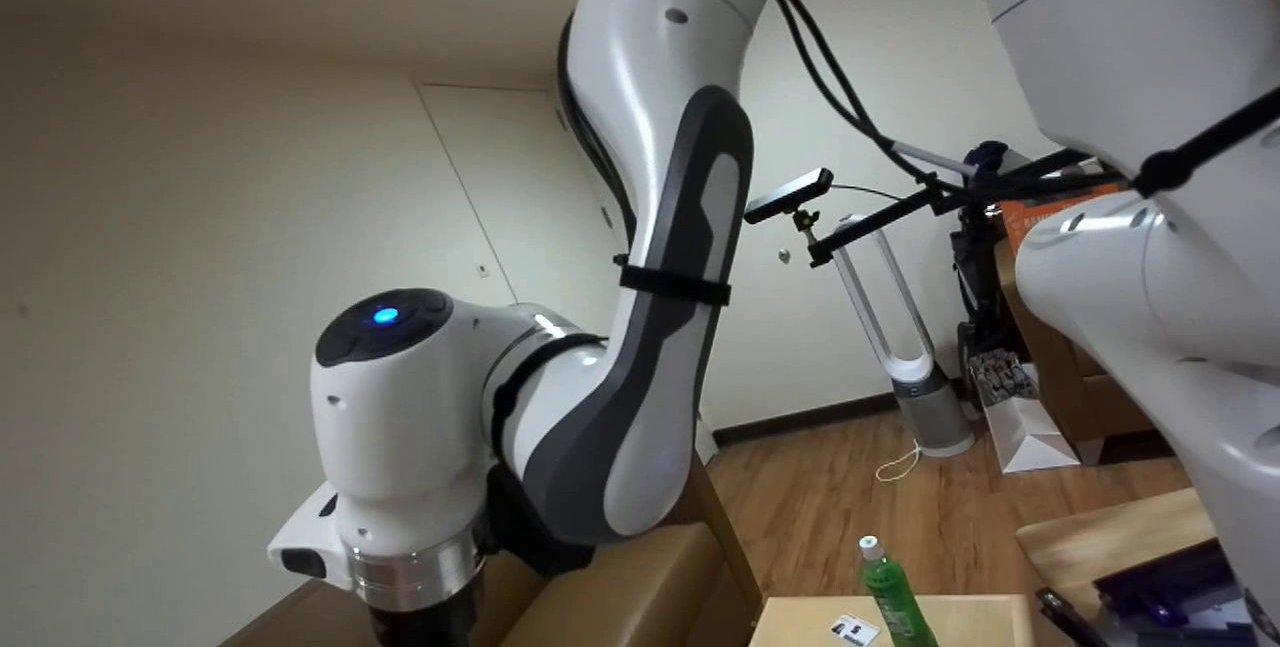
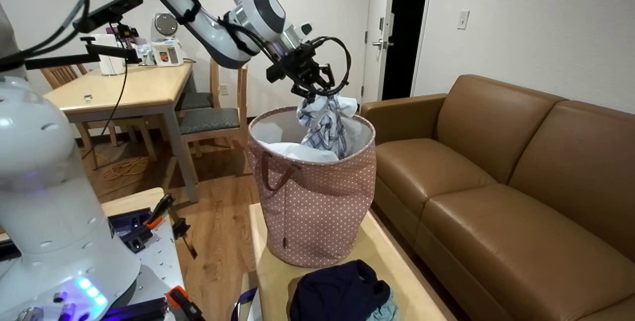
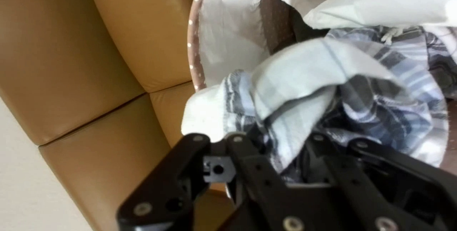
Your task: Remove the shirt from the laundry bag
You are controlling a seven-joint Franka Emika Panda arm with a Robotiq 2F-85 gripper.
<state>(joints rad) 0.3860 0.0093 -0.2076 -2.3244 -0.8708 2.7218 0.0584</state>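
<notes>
The plaid shirt (image 2: 325,122), white, blue and grey, hangs bunched from my gripper (image 2: 317,94) at the mouth of the laundry bag. In the wrist view my gripper (image 3: 278,152) is shut on a fold of the shirt (image 3: 303,66), with cloth between the fingers. The pink laundry bag (image 2: 317,207) with white dots stands upright, and the shirt's lower part is still inside its rim, its lowest end hidden. The bag's dotted rim (image 3: 194,45) and white lining also show in the wrist view. In an exterior view the gripper's fingers and the bag are out of frame.
The bag stands on a light wooden table (image 2: 397,261), with dark navy clothes (image 2: 337,291) in front of it. A brown sofa (image 2: 461,197) runs alongside. A wooden chair (image 2: 211,120) stands behind. A green bottle (image 1: 895,592) shows in an exterior view.
</notes>
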